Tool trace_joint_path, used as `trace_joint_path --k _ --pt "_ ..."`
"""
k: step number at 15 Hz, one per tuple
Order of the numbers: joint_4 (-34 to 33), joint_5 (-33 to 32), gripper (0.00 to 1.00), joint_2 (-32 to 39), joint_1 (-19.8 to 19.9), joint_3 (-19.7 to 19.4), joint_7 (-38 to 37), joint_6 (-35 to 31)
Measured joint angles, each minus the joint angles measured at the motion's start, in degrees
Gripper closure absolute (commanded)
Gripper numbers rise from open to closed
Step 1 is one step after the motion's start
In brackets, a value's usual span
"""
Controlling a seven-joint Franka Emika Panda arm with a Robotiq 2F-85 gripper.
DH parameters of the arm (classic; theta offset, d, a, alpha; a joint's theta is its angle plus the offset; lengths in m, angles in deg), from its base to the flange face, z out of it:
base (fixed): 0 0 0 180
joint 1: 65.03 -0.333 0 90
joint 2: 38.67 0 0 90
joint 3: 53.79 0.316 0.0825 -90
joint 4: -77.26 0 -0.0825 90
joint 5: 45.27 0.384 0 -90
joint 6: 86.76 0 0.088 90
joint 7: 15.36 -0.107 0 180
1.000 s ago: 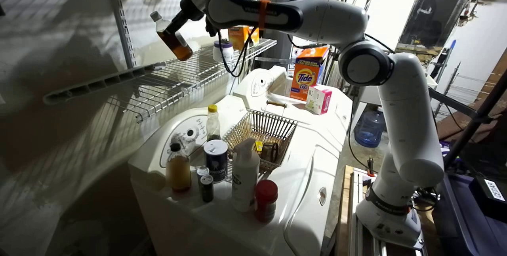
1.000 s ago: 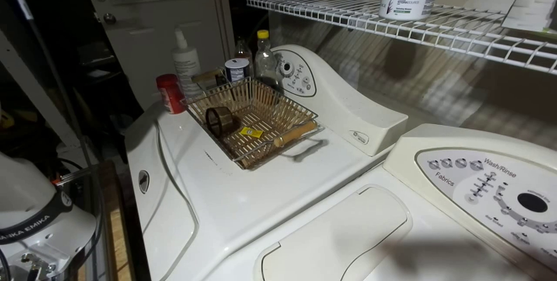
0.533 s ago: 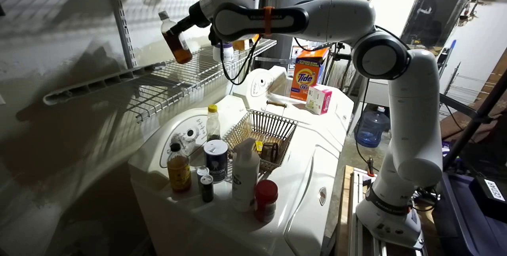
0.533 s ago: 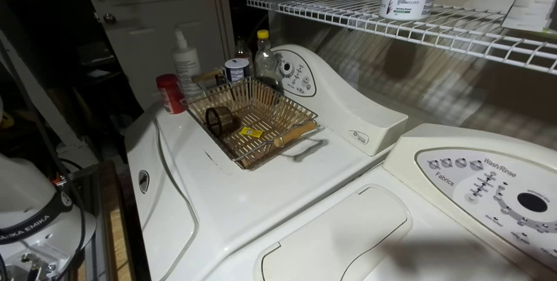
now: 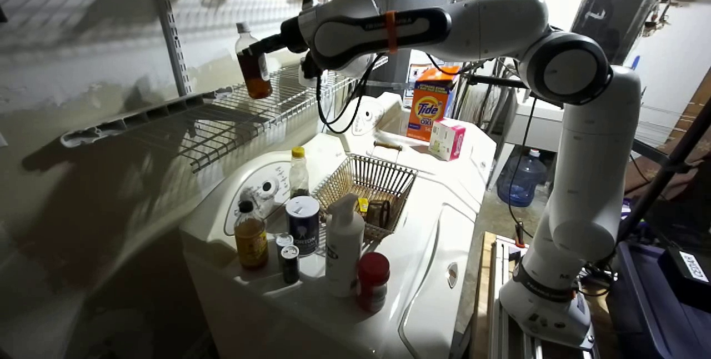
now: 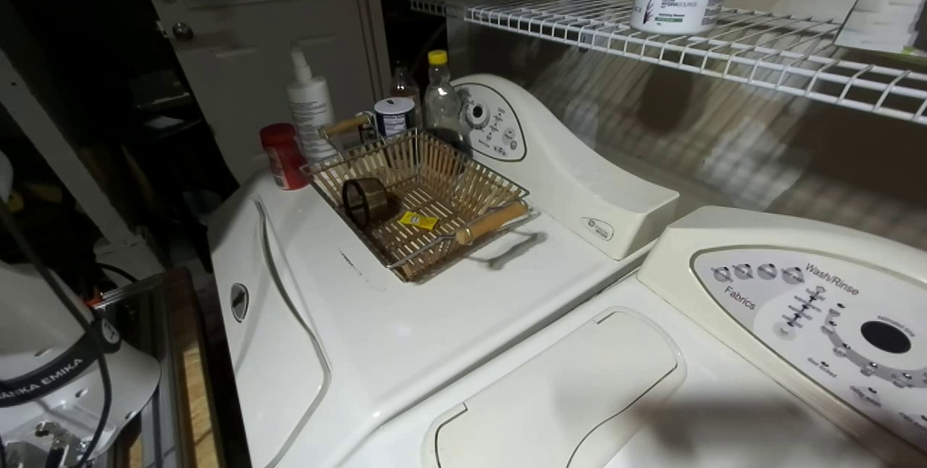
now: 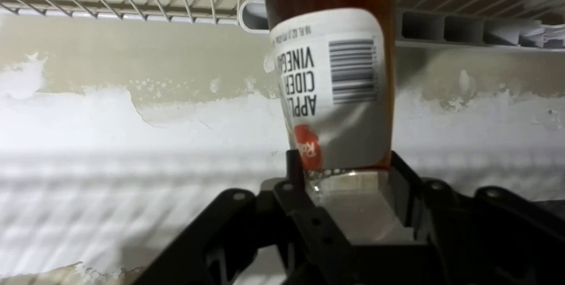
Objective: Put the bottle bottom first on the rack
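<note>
the bottle (image 5: 255, 75), reddish-brown below and clear toward its pale cap, is held slightly tilted over the rack (image 5: 261, 129), cap leaning left in an exterior view; whether its base touches the wires i cannot tell. the gripper (image 7: 346, 172) has its jaws clenched on the bottle's upper part, pressing from both sides. in both exterior views a white tub (image 6: 681, 1) with a purple lid stands to its right on the rack. lower down, on a white machine (image 5: 422, 270), a basket (image 5: 384, 172) sits right of a yellow-capped bottle (image 5: 299, 174).
</note>
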Motion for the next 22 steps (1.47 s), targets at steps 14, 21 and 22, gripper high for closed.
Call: trace_joint_path --k 14,21,22 --pt "7.48 23.07 0.78 -3.16 13.98 18.7 24.94 -4.55" --pt "7.9 28.52 0.01 -3.34 18.07 22.4 30.77 -4.73" --pt "7.9 28.52 0.0 -3.51 18.26 22.5 31.09 -4.73"
